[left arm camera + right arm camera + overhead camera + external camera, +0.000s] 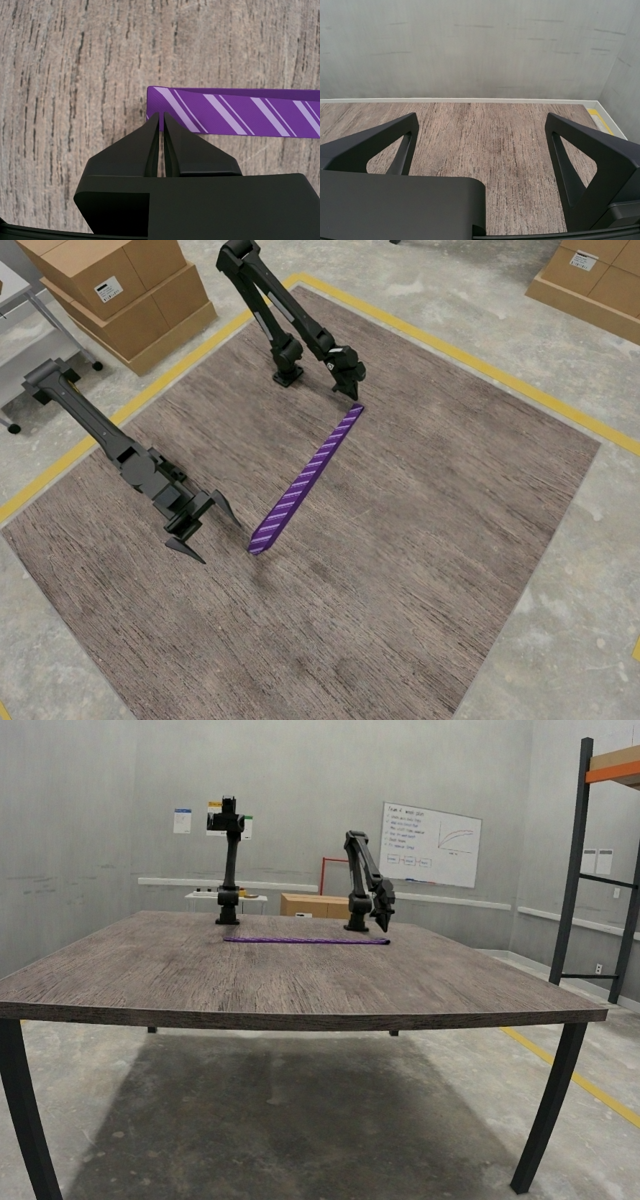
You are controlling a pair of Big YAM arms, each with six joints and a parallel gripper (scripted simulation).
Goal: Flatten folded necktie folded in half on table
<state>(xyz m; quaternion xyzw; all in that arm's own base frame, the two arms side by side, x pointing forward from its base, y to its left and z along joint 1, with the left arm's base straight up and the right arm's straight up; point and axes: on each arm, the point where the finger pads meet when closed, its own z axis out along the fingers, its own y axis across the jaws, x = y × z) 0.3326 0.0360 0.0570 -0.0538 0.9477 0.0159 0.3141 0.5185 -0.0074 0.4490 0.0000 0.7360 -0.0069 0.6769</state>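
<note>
Purple necktie (308,472) (310,940) (232,113) lay lengthwise, its looped end near the closed left gripper (355,397) (385,929) (161,113); right gripper (222,545) (229,798) (482,113), wide open, was raised well above it.

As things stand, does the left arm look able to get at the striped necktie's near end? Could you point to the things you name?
Probably yes: the left gripper (357,398) (385,930) (161,119) hovers beside that end of the necktie (305,478) (310,940) (222,113), nothing between them, though its fingers are shut and would need opening.

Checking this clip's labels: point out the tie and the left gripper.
Tie (310,469) (307,940) (227,113): top, exterior and left wrist views; striped body.
Left gripper (353,398) (385,930) (161,113): same views; between fingertips.
</note>
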